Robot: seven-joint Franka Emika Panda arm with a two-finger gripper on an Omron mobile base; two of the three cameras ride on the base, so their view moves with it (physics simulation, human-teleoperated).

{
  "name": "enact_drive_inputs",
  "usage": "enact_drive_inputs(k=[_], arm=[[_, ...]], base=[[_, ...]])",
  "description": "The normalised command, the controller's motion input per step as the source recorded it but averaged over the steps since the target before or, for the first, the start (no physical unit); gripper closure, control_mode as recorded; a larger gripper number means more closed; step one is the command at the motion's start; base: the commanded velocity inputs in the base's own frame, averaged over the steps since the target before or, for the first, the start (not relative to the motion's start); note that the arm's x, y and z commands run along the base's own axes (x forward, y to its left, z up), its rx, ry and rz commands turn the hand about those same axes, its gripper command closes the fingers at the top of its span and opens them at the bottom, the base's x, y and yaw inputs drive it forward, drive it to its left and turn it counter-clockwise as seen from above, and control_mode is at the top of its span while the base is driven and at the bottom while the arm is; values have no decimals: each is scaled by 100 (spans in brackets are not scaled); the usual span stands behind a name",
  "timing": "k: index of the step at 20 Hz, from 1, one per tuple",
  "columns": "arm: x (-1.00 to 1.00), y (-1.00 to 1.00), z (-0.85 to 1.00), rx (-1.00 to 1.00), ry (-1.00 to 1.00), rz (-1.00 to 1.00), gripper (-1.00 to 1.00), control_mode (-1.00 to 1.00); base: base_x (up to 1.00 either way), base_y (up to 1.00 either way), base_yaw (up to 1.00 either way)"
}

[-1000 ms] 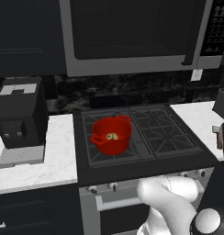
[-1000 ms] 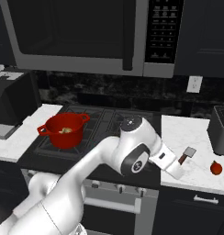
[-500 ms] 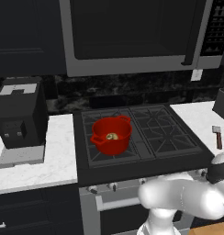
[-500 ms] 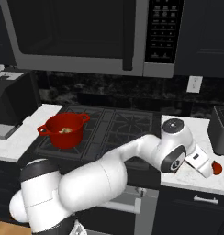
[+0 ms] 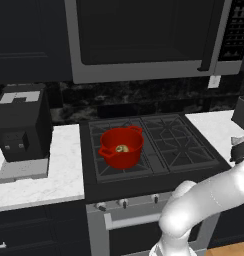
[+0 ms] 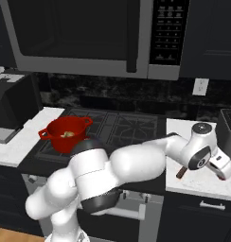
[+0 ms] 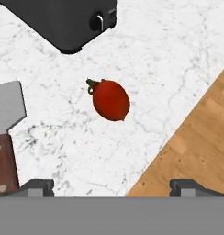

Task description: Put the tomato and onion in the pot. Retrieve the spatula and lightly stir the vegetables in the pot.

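Red against white marble: in my hand view the tomato (image 7: pixel 111 99) lies on the counter (image 7: pixel 178 55) just above centre, its little green stem pointing to about ten o'clock. My gripper (image 7: pixel 113 186) hangs over it with the two dark finger tips (image 7: pixel 36 186) spread as wide as they go, one at seven o'clock and one at five o'clock of the frame. Nothing sits between them and they touch nothing; the tomato is clear of both.

At nine o'clock from the tomato I see the spatula (image 7: pixel 6 133), its grey blade uppermost and its brown handle running down toward the left finger tip, lying flat on the same marble and apart from the tomato. A black appliance (image 7: pixel 63 20) stands at about eleven o'clock, near the top edge. The wood floor (image 7: pixel 192 142) shows past the counter edge at four o'clock.

From the left base camera the red pot (image 5: pixel 121 147) stands on the stove (image 5: pixel 154 145), on the left-hand burners, with the pale onion (image 5: pixel 122 148) lying inside it. The right base camera shows the same pot at about nine o'clock, and my arm reaching far right across the counter beside the stove, where the spatula handle pokes out under the wrist.
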Motion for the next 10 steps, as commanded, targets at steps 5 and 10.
enact_drive_inputs(k=[5, 10], arm=[[44, -42, -42, 5, 6, 9, -100, -100], [14, -37, -37, 5, 5, 13, -100, -100]], base=[[0, 0, 0], [0, 0, 0]])
